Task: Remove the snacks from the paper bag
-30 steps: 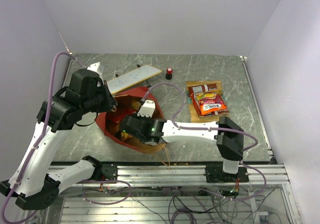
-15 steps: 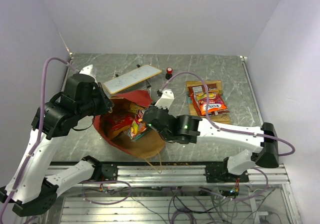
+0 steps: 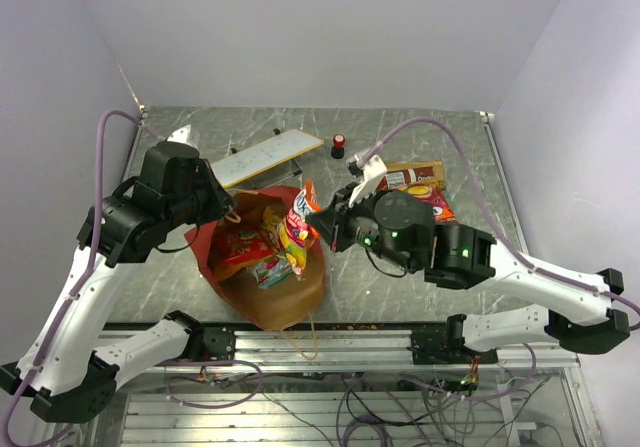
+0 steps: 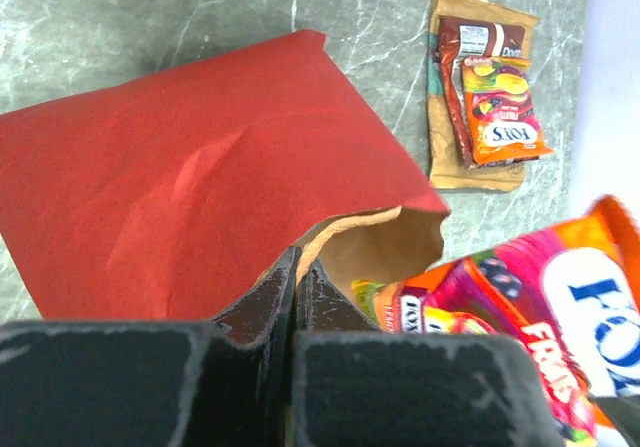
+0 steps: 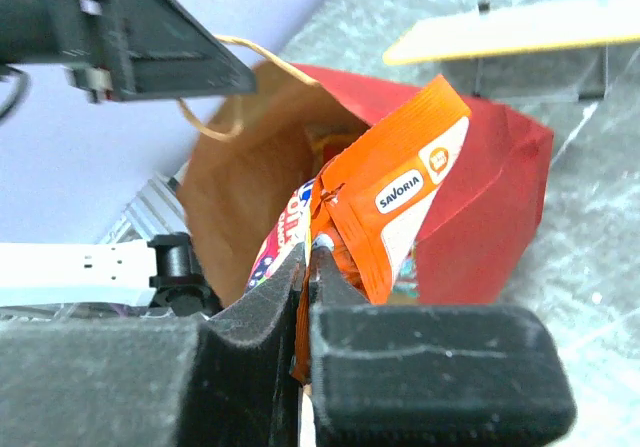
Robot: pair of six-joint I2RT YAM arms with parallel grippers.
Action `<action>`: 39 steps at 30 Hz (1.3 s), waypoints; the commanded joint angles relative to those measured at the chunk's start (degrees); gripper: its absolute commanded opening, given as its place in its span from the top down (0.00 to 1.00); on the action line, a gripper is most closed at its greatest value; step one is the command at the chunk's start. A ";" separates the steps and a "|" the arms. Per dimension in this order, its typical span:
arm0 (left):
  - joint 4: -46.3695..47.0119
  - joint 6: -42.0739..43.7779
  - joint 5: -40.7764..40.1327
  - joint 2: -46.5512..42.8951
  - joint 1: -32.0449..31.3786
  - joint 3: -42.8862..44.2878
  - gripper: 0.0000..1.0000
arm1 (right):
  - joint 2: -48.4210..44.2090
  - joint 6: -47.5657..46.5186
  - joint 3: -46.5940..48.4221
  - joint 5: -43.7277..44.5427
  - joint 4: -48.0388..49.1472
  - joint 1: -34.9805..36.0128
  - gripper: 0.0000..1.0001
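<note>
The red paper bag (image 3: 300, 297) lies on its side, its mouth open toward the front, brown inside. My left gripper (image 4: 296, 267) is shut on the bag's handle and holds the mouth open. My right gripper (image 5: 312, 257) is shut on an orange snack packet (image 5: 395, 202), held just above the bag's mouth; it also shows in the top view (image 3: 302, 209) and in the left wrist view (image 4: 545, 307). More snack packets (image 3: 255, 252) lie inside the bag. Several packets (image 3: 420, 182) lie stacked on the table to the right.
A flat white board (image 3: 265, 157) lies behind the bag. A small red-and-black cylinder (image 3: 339, 146) stands at the back middle. The bag's tan handle (image 5: 235, 67) loops up into my left gripper. White walls close off the back and both sides.
My right gripper came up and back out of the bag's mouth with the orange packet in it. The bag's mouth now stands more open. My left gripper kept its hold on the handle.
</note>
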 commanded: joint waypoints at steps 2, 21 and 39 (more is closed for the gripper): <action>4.76 -1.32 1.73 1.57 0.30 -1.16 0.93 | 0.47 -9.52 9.69 -2.55 -2.36 -0.87 1.00; 3.57 -3.10 4.23 6.40 0.29 1.21 0.93 | 7.50 -1.25 2.89 -21.70 -5.11 -53.70 1.00; 6.96 -2.32 7.46 8.64 0.34 0.44 0.93 | 25.12 8.59 -10.35 -32.06 27.03 -70.10 1.00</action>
